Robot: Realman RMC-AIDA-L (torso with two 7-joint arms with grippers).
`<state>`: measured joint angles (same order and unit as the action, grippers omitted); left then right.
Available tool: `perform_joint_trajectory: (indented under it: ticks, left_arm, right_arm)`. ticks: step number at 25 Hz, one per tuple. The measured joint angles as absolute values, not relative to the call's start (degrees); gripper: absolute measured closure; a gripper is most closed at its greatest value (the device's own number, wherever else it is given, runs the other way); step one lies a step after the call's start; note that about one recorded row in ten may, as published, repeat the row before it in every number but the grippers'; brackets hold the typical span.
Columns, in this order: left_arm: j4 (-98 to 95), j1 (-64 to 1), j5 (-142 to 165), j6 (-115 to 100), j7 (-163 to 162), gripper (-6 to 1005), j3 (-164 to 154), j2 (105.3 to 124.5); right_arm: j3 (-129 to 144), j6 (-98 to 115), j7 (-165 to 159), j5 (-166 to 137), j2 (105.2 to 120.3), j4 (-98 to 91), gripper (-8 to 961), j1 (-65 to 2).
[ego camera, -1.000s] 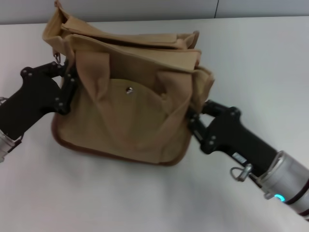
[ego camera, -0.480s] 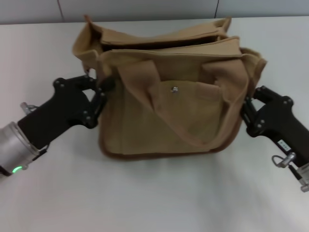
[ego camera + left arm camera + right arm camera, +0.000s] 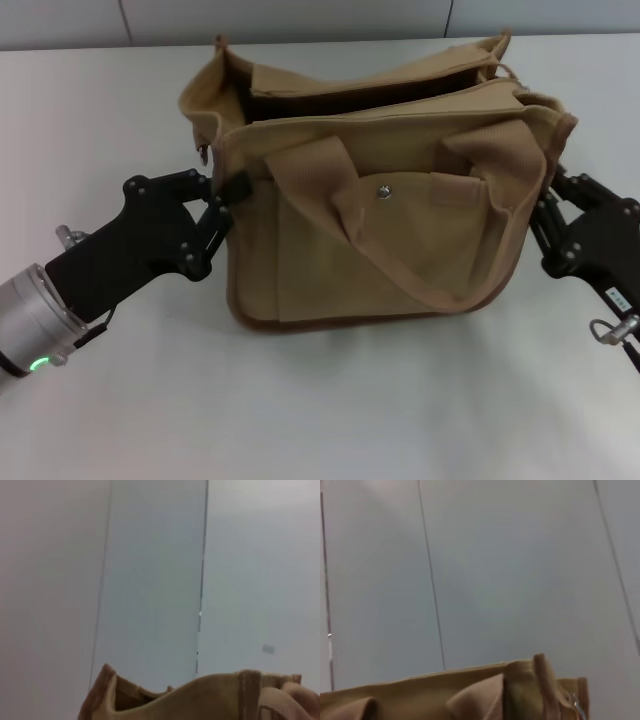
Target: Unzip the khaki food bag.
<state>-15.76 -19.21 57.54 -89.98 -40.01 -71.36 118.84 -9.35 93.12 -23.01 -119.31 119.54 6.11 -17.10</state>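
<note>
We see the khaki food bag [image 3: 380,240] upright on the white table, top gaping open, one handle flopped over the front pocket, silver snap facing us.

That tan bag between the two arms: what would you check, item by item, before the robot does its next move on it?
1. Khaki food bag standing upright on the white table: ok.
2. Left hand at the bag's left end: ok; it grips fabric: ok.
3. Right hand at the bag's right end: ok; its grip: cannot tell.
4. Bag top gaping, dark inside showing: ok, it looks open already.
5. Zipper pull located: cannot tell; a small metal piece shows at each end of the bag.
6. Loop handle lying clear of the opening: ok.
</note>
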Motion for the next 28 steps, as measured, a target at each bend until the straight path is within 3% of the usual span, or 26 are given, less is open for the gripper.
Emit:
perform_joint_trajectory:
  ticks: [8,14,16,19,25,28]
  left_arm:
    - [-17.0,-15.6,57.2,-97.7,-40.6,843,-66.8,118.22]
    - [-17.1,-12.6,57.2,-105.3,-39.3,614,-59.0,117.82]
    - [-17.7,-11.5,57.3,-107.8,-40.6,544,-55.4,116.74]
    - [-21.4,-11.5,60.5,-109.9,-46.6,438,-56.7,113.06]
    - [-30.4,-15.1,74.5,-111.6,-59.9,233,-63.3,107.16]
    - [-31.5,-17.0,78.2,-112.0,-63.3,175,-64.0,106.77]
  right_arm:
    - [-12.0,99.4,-24.5,-119.2,119.29,2.7,720,-15.5]
    - [-18.5,102.2,-34.9,-119.1,119.22,-2.9,496,-15.6]
    - [-22.4,103.2,-40.0,-119.1,119.21,-4.4,404,-15.5]
    - [-24.8,109.6,-47.7,-119.1,118.81,-8.0,266,-15.2]
    - [-13.2,125.7,-63.6,-119.6,116.35,-21.0,163,-18.0]
    - [0.5,125.2,-64.0,-119.6,115.86,-22.9,163,-19.4]
